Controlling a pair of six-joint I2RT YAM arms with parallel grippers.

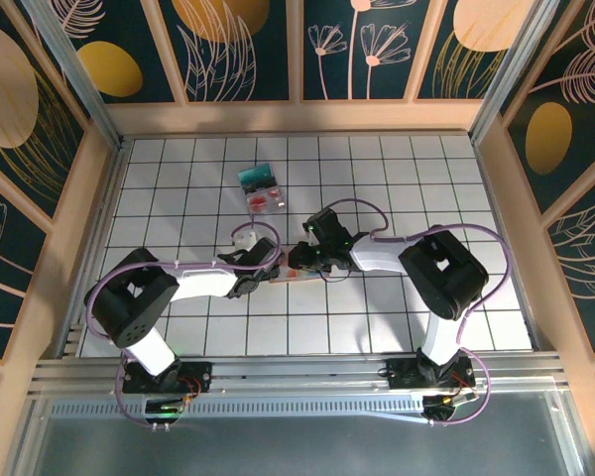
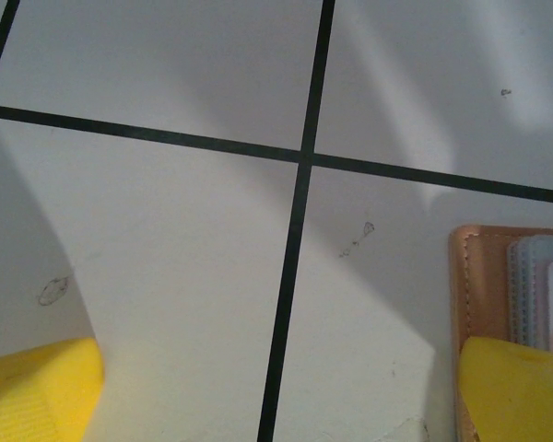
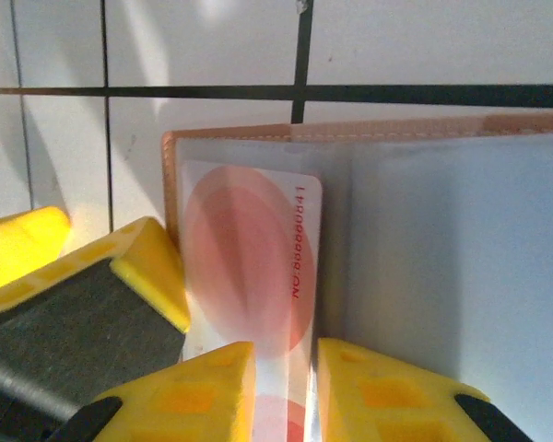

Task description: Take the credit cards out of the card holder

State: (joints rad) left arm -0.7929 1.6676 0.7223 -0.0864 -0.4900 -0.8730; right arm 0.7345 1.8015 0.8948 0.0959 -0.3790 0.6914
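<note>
My claws at the open card holder, centre of the table.
My left claw is spread wide, one finger at the holder's 9 o'clock border; my right claw is narrowed astride the red-circled card, and I cannot tell if it grips.

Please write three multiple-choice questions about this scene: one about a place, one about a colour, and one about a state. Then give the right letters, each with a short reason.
1. Where is the clear box relative to the holder?
A. beyond it, farther from the arm bases
B. between the arm bases
C. on top of the holder

2. What colour is the circle on the card?
A. blue
B. green
C. red

3. How is the left gripper?
A. shut on the card
B. wide open
C. shut on the box

Answers:
1 A: in the top view the box lies past the holder, away from the bases.
2 C: the right wrist view shows a red circle on the card.
3 B: its yellow fingers sit at opposite edges of the left wrist view.
</note>
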